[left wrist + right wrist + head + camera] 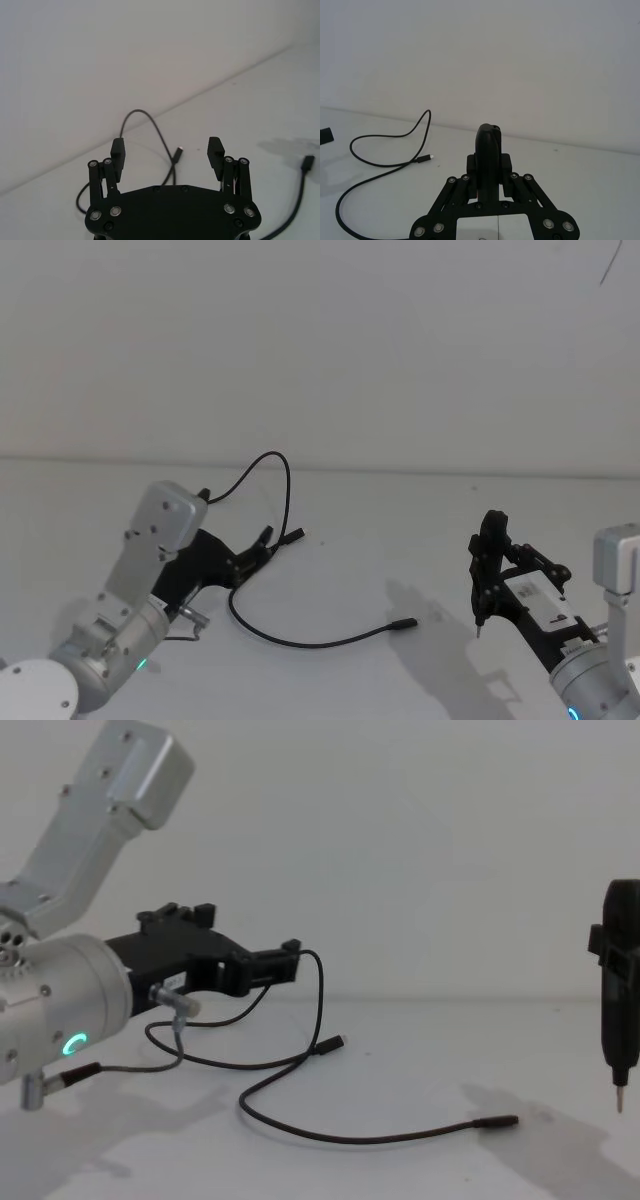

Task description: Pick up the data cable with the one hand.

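1. Step in hand: approach. My left gripper (166, 150) hangs low over the data cable (290, 643), jaws spread wide and holding nothing.
2. The cable lies on the table (430, 540) in a loop that crosses itself, so it has no single axis. Its longest run sweeps left to right. The far plug (403, 623) points to my right, and the near plug (292, 535) lies just past the fingertips.
3. Next move, as I judge it: descend until one strand sits between the pads, then close.
4. My right gripper (488, 132) is parked at the right, closed on a black electric screwdriver.

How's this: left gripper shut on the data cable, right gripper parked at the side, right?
Not quite. Left wrist view shows the left gripper open, the data cable lying ungripped. The right gripper is parked at the side.
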